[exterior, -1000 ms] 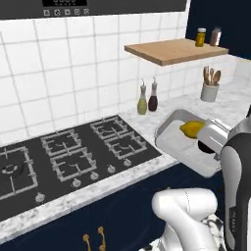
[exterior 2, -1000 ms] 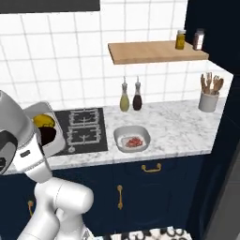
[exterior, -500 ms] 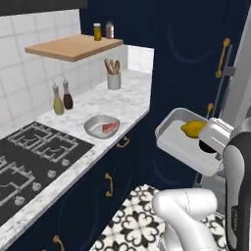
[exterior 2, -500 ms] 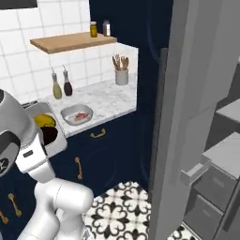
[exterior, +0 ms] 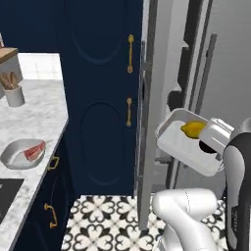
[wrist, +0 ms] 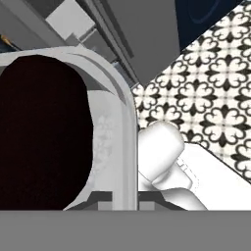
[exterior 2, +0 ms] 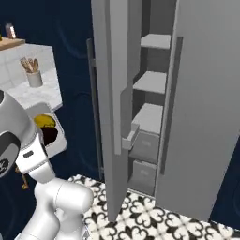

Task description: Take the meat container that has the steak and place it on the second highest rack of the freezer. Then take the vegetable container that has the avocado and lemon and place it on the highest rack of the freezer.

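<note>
My gripper [exterior: 208,146] is shut on the rim of the white vegetable container [exterior: 172,140], held up in the air. The yellow lemon [exterior: 192,129] and the dark avocado [exterior 2: 49,135] lie in it. In the hand view the avocado [wrist: 44,132] looms large and the container's rim [wrist: 122,127] runs down between my fingertips. The meat container [exterior: 13,158] with the steak [exterior: 34,150] sits on the marble counter at the left. The freezer [exterior 2: 154,93] stands open ahead, showing the highest rack [exterior 2: 157,41] and the second highest rack [exterior 2: 152,82].
The freezer's open grey door [exterior 2: 112,93] juts toward me on the left of the opening, the other door [exterior 2: 206,108] on the right. Drawers [exterior 2: 145,145] sit below the shelves. Navy cabinets [exterior: 103,98] with gold handles stand between counter and freezer. A utensil cup [exterior: 13,93] rests on the counter.
The base has swung right, away from the stove and counter, and now faces the open freezer. The vegetable container has stayed in my shut gripper throughout.
</note>
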